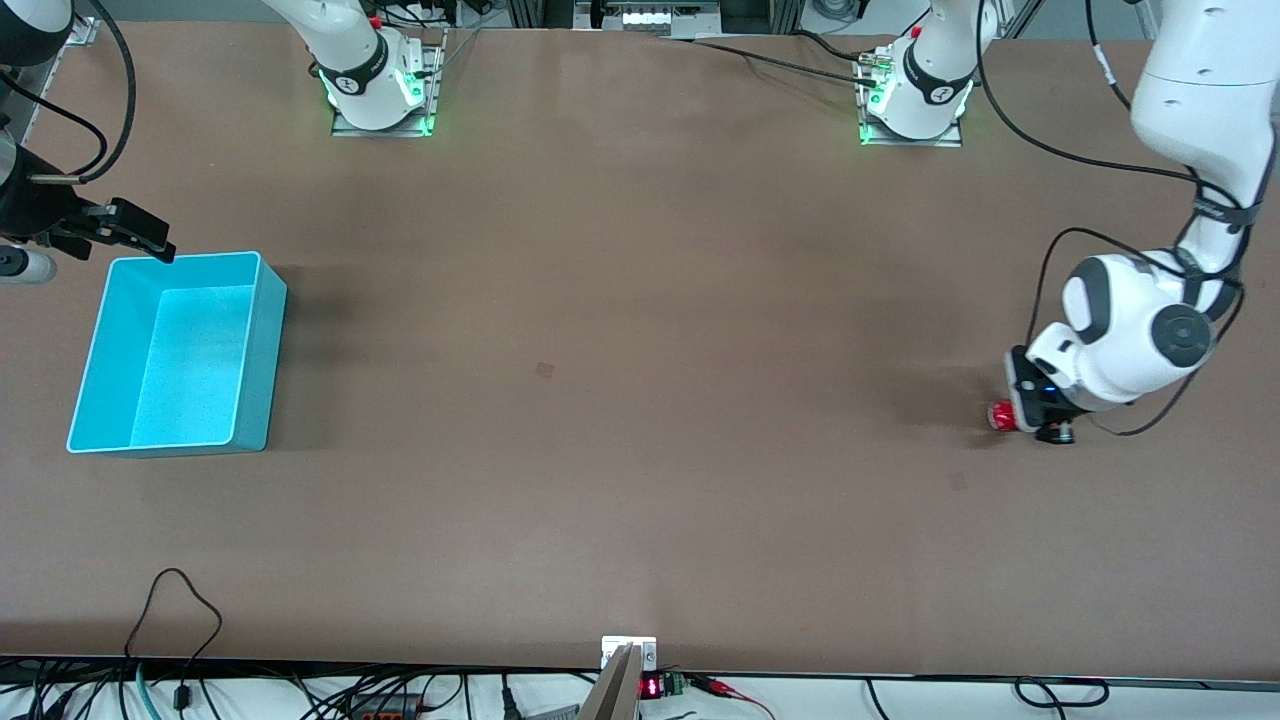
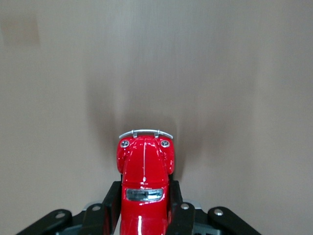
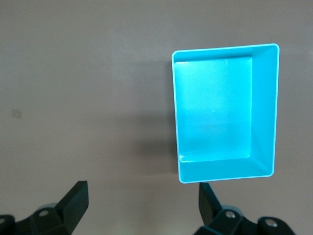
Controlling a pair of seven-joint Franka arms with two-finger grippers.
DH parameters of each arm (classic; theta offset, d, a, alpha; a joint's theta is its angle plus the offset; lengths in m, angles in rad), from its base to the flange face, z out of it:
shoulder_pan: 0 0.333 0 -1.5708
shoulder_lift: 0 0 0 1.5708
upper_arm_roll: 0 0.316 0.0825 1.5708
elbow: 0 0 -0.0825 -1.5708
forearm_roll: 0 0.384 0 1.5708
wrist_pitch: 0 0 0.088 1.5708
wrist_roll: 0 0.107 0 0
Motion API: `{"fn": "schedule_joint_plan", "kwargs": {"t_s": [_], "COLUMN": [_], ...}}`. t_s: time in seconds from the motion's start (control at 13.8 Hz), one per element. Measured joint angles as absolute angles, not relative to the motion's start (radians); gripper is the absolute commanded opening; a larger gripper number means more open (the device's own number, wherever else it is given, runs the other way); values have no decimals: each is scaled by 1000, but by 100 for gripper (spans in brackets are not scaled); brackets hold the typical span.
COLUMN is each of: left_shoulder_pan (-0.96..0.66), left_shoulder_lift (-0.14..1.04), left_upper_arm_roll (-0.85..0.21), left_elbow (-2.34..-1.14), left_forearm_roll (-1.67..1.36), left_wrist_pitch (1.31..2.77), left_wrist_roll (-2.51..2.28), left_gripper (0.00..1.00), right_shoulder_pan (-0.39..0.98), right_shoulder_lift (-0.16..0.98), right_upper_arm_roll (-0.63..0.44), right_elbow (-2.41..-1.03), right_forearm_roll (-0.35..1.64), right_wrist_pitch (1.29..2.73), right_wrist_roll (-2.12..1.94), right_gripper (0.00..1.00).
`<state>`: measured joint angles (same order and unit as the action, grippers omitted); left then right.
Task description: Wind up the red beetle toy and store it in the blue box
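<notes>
Left wrist view: we see the left gripper jaws clamping the glossy red beetle toy car on the brown table, well apart from the light-blue plastic box. Winding is in hand; next we judge a rolling drag along the table. The right gripper, jaws wide, waits over the table beside that box.

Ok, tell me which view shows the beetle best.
The left wrist view: the beetle fills the middle, with bumper, headlights and window clear, gripped between the left gripper's fingers. The front view gives only a red speck beside that gripper. The right wrist view shows none of it.
</notes>
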<state>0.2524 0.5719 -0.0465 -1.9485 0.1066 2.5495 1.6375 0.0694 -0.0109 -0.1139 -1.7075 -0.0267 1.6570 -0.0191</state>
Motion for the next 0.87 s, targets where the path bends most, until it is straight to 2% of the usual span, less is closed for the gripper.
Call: {"fn": "schedule_joint_plan", "kwargs": {"t_s": [0.36, 0.58, 0.65, 0.73, 0.87], "left_shoulder_pan": [328, 336, 336, 336, 338], "left_shoulder_lift": [587, 590, 590, 590, 595], "left_upper_arm_roll": [-47, -48, -49, -49, -51], "left_elbow": [-1924, -1920, -1920, -1920, -1919], "left_forearm_roll": [107, 107, 107, 107, 107], "left_wrist_pitch": [2550, 2549, 2549, 2549, 2550], "left_wrist_roll": [1753, 1767, 1768, 1769, 1783], "left_gripper": [11, 21, 55, 100, 100], "right_shoulder_pan": [69, 69, 69, 69, 69], "right_shoulder_lift": [-11, -11, -11, -11, -11], "right_upper_arm_roll": [-114, -114, -114, -114, -114], "right_elbow": [-1707, -1707, -1707, -1707, -1707], "right_forearm_roll": [-27, -27, -27, -27, -27], "right_wrist_pitch": [1657, 1657, 1657, 1657, 1657], "right_wrist_roll": [-19, -19, -19, -19, -19], "right_gripper": [100, 100, 100, 100, 100]}}
